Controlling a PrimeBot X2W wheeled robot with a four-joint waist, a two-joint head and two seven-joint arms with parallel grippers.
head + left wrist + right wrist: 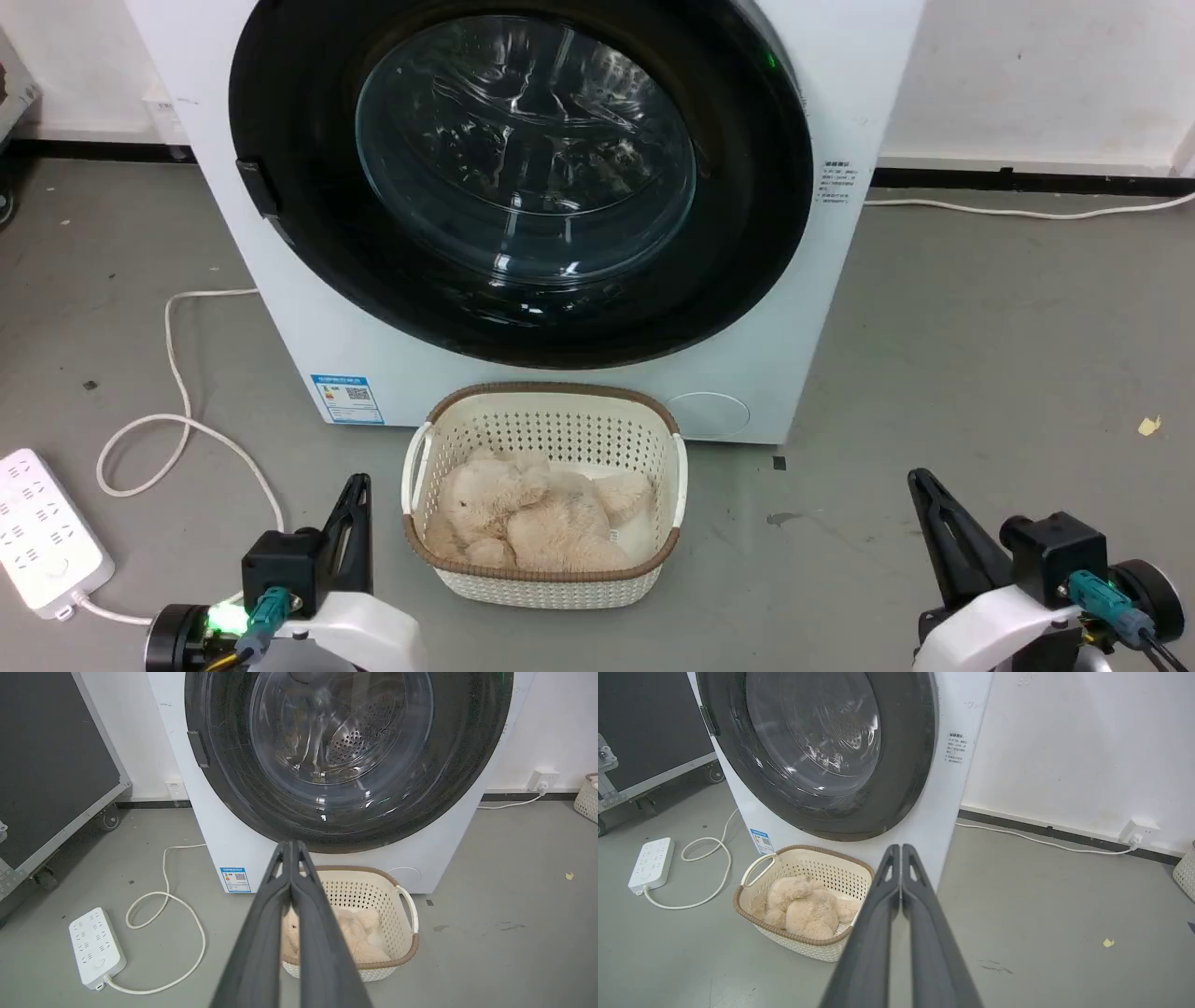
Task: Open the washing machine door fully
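Note:
The white washing machine [840, 308] stands straight ahead on the grey floor. Its round glossy black washing machine door [747, 233] lies shut against the front, with a small black handle tab [257, 187] at its left rim. Through the glass the steel drum shows. My left gripper [358, 485] sits low at the lower left, shut and empty, well short of the machine. My right gripper [920, 481] sits at the lower right, also shut and empty. In the left wrist view the door [467, 765] rises above my closed fingers [289, 847]; in the right wrist view the door [906, 742] stands left of them.
A cream laundry basket [546, 579] holding a beige plush toy [541, 518] stands right in front of the machine. A white power strip [42, 532] and looped cable [177, 411] lie on the floor at left. A black wheeled case [46, 765] stands far left.

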